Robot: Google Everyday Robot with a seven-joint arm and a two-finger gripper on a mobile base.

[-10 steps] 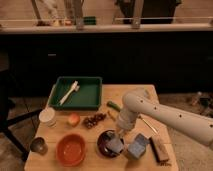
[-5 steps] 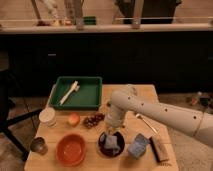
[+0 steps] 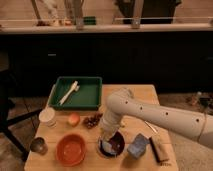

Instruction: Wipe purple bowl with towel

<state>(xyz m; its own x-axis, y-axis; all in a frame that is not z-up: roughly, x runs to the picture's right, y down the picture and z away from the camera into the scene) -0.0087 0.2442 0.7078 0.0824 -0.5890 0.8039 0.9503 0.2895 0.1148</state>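
The purple bowl (image 3: 116, 145) sits near the table's front edge, right of the orange bowl (image 3: 70, 149). A pale grey-blue towel (image 3: 106, 146) lies in the purple bowl's left part. My white arm reaches in from the right, and my gripper (image 3: 107, 136) points down into the bowl, right over the towel. The arm's end hides most of the fingers.
A green tray (image 3: 91, 96) with a white brush stands at the back left. A white cup (image 3: 47, 115), an apple (image 3: 73, 118), grapes (image 3: 92, 120) and a metal cup (image 3: 38, 145) lie on the left. A blue-grey block (image 3: 138, 146) and a dark brush (image 3: 159, 148) sit to the right.
The arm has swung left, so the gripper moved from the bowl's right side to over its left part.
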